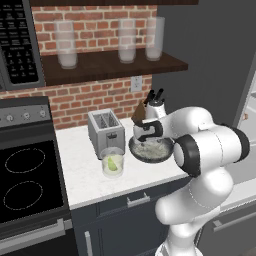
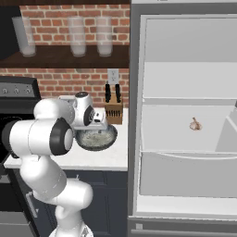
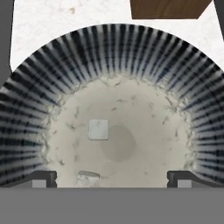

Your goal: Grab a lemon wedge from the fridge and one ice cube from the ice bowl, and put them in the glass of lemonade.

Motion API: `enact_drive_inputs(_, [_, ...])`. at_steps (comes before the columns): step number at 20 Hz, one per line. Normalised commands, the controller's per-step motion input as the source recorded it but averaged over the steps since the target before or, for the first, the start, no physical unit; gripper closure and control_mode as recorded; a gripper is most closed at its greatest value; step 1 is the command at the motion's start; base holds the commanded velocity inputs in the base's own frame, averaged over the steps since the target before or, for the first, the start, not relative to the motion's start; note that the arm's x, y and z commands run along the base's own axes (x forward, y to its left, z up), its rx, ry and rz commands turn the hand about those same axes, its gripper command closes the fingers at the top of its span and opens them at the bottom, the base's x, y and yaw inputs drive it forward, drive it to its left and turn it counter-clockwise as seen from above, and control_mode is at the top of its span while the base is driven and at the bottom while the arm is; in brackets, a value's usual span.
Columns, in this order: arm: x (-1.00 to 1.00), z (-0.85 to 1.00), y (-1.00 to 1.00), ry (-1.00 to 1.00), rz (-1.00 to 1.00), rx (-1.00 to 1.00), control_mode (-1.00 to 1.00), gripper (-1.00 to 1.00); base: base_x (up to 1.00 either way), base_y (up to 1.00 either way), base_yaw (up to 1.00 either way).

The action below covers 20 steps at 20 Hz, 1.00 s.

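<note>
We see a white speckled tabletop (image 1: 85, 175) against a red brick wall (image 1: 95, 25), the open fridge (image 2: 185, 115) alongside. Our hand (image 3: 112, 178), fingers apart, hovers over the ice bowl (image 1: 150, 150); the glass of lemonade (image 1: 113, 161) stands before the toaster (image 1: 105, 131).

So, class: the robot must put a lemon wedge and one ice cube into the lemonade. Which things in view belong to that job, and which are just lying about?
Belongs to the job:
ice bowl
ice cube
glass of lemonade
lemon wedge, already in the glass
fridge, standing open
gripper, open above the bowl

Just lying about:
toaster
knife block
frosted glasses
garlic bulb
</note>
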Motion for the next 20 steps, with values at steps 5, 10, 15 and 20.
enact_drive_inputs(5, [0.17, -0.07, 0.01, 0.00, 0.00, 0.00, -1.00, -1.00, 0.00, 0.00, 0.00])
enact_drive_inputs(10, [0.22, 0.00, 0.01, 0.00, 0.00, 0.00, -1.00, -1.00, 0.00, 0.00, 0.00])
enact_drive_inputs(15, [0.02, 0.00, 0.00, 0.00, 0.00, 0.00, -1.00, -1.00, 0.00, 0.00, 0.00])
enact_drive_inputs(20, [0.00, -0.28, 0.00, 0.00, 0.00, 0.00, -1.00, -1.00, 0.00, 0.00, 0.00])
